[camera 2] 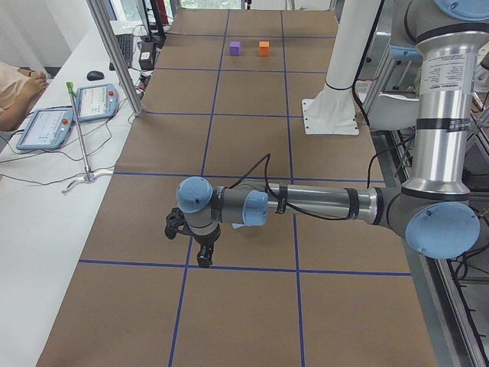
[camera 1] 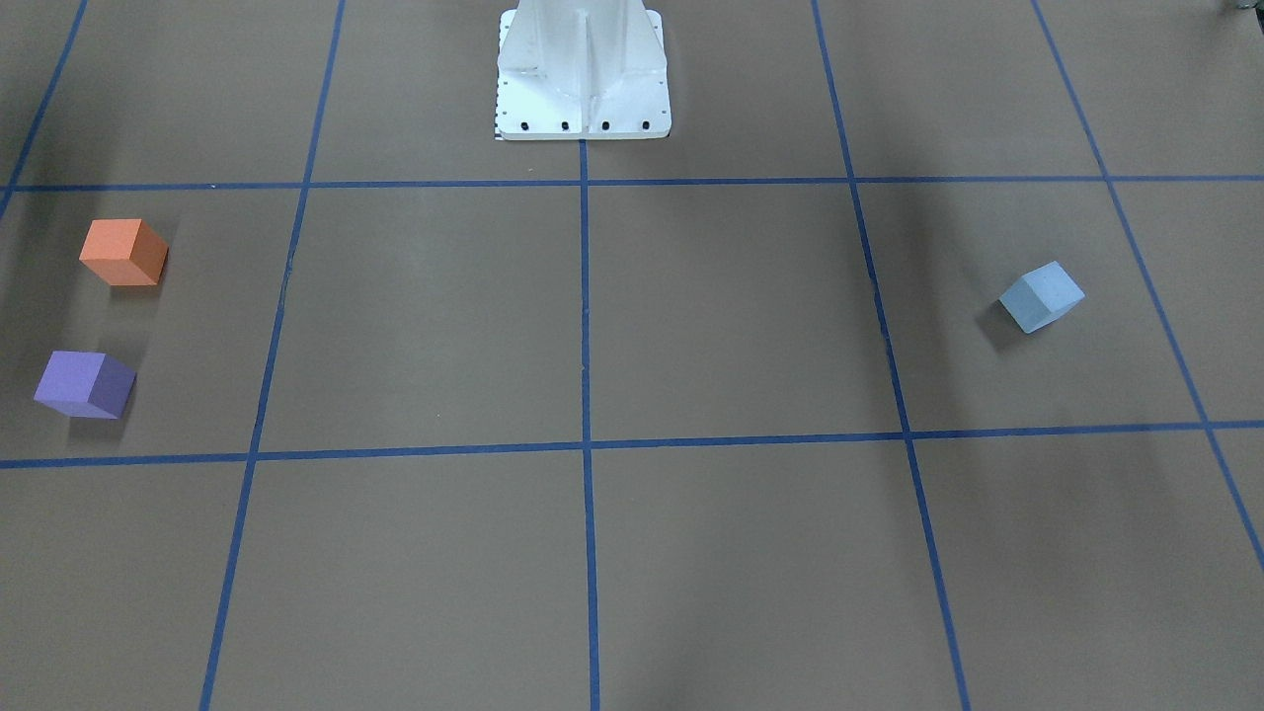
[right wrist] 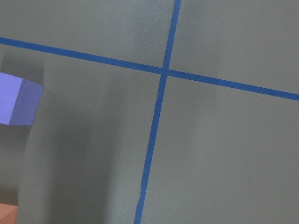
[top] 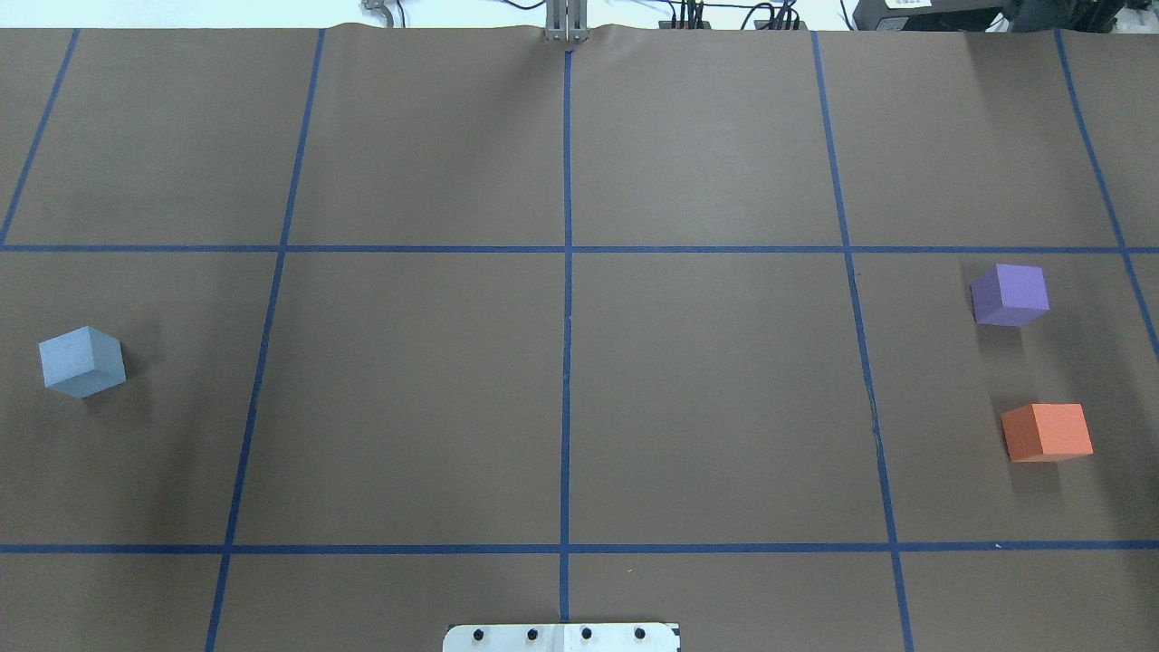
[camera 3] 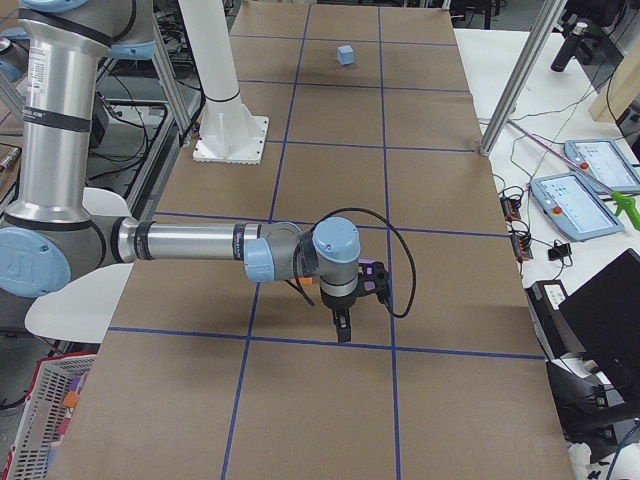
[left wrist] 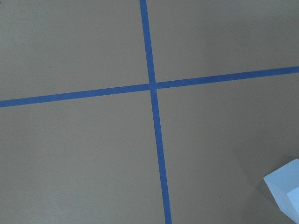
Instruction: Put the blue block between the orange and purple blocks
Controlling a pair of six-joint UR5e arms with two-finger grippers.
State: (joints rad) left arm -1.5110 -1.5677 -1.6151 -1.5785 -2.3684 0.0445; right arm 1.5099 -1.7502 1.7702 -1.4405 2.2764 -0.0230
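Observation:
The blue block (top: 81,361) sits at the table's left side, also seen in the front view (camera 1: 1042,295) and at the lower right corner of the left wrist view (left wrist: 285,189). The purple block (top: 1010,294) and the orange block (top: 1047,432) sit apart at the right side, with a gap between them. Both touch the left edge of the right wrist view, purple (right wrist: 16,100) above orange (right wrist: 7,213). My left gripper (camera 2: 202,256) hangs over the table near the blue block. My right gripper (camera 3: 343,330) hangs near the purple and orange blocks. I cannot tell whether either is open or shut.
The robot's white base (camera 1: 583,79) stands at the table's near middle edge. Blue tape lines (top: 567,272) divide the brown table into squares. Tablets (camera 2: 46,126) and cables lie on a white side table, next to a metal post (camera 2: 114,53).

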